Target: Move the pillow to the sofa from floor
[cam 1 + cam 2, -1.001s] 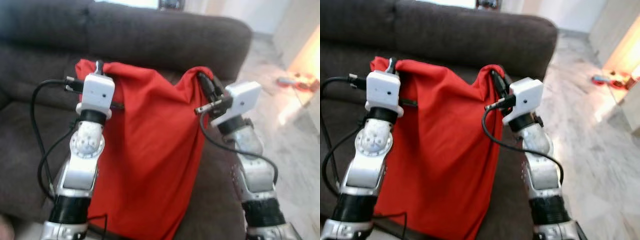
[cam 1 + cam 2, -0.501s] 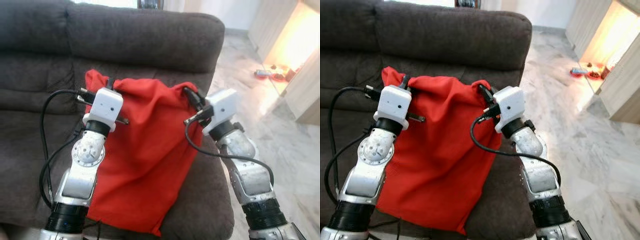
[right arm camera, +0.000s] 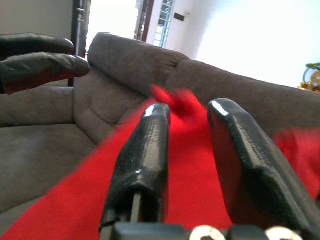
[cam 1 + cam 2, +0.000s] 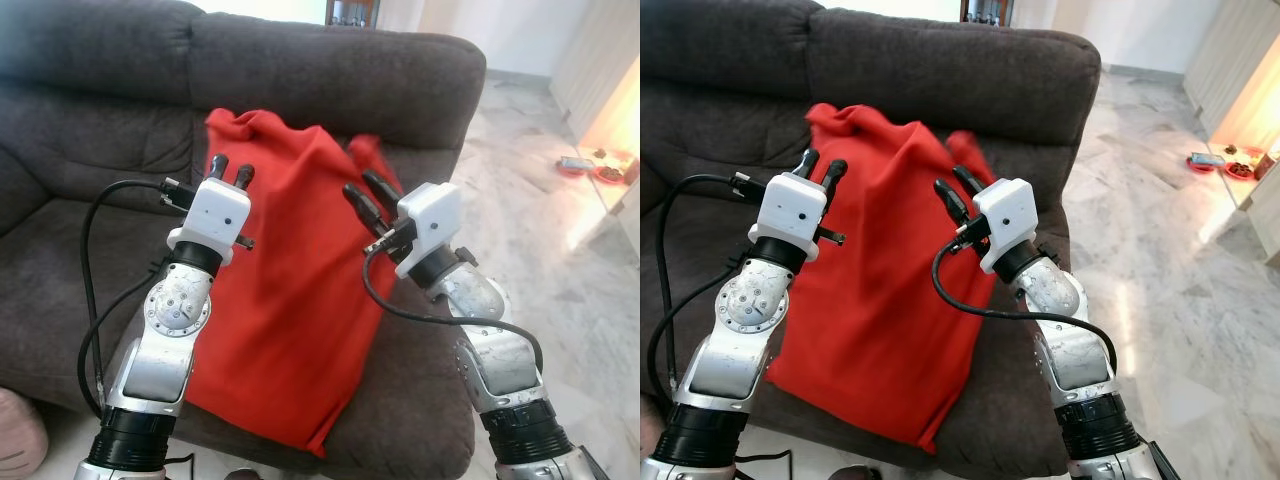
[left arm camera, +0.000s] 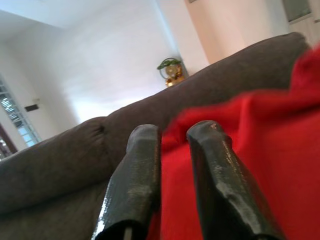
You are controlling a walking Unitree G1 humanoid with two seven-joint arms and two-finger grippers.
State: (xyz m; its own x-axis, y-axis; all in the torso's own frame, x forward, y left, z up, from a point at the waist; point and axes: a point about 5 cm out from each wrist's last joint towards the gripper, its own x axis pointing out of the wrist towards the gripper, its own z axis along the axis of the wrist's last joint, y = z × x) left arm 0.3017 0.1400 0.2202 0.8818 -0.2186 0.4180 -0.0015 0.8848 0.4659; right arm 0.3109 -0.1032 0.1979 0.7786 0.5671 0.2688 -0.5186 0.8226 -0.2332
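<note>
On the sofa (image 4: 90, 250), the red pillow (image 4: 290, 300) now lies free, leaning against the backrest with its lower edge resting near the front of the seat cushion. Half a second ago both grippers pinched its upper corners; now neither touches it. The left gripper (image 4: 230, 171) sits just off the pillow's left edge, fingers parted by a narrow gap with nothing between them. The right gripper (image 4: 365, 190) sits just off the right edge, fingers likewise slightly apart and empty. The blurred upper right corner suggests the fabric is settling after release.

Judgement: the placement step is essentially complete; the remaining action is arm withdrawal.

Pillow condition: soft, limp red cover, heavily creased, with little visible filling. The top left corner stands up in a peak against the backrest. The lower corner rests near the seat edge, so a slide toward the floor (image 4: 560, 200) remains possible.
</note>
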